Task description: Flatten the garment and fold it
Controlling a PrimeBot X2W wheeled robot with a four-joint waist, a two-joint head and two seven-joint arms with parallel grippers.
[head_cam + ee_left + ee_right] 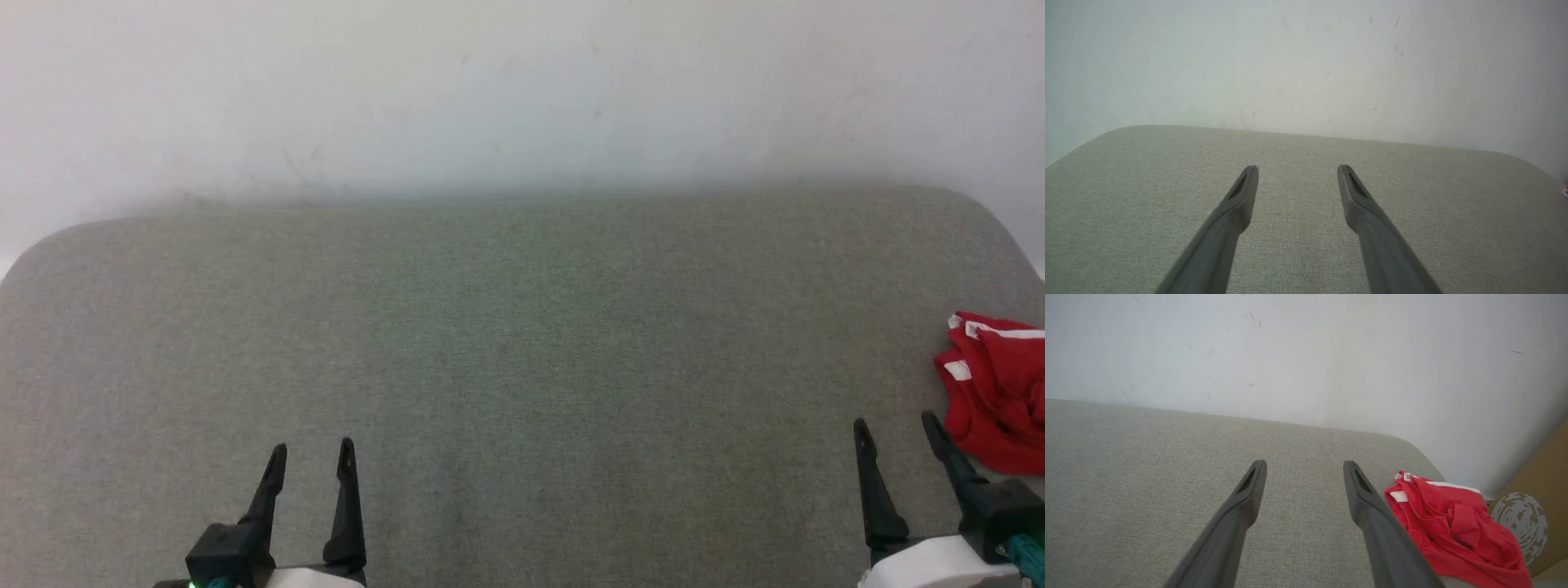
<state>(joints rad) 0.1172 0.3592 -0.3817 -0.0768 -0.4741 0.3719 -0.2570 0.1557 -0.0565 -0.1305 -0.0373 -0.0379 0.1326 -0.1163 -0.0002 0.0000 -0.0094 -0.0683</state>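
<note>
Our L gripper (313, 445) sits at the lower left of the head view, over the grey-green padded surface (522, 343). Its fingers are spread apart w/ nothing between them. The left wrist view agrees: L gripper (1298, 167) has a wide gap, and bare fabric lies beneath and ahead of it.

Our R gripper (894, 419) is at the lower right, also spread wide and empty, as the right wrist view shows too (1305, 462).

The garment (1000, 384) lies crumpled in a red heap w/ white trim at the far right edge of the surface, partly cut off by the head view's border. It's just beside the R gripper's outer finger. In the right wrist view the garment (1453, 526) overlaps that finger, so we can't tell whether they touch.

A pale scuffed wall (522, 90) rises behind the surface. A brown cardboard box (1547, 490) w/ a pale print stands beyond the garment.
</note>
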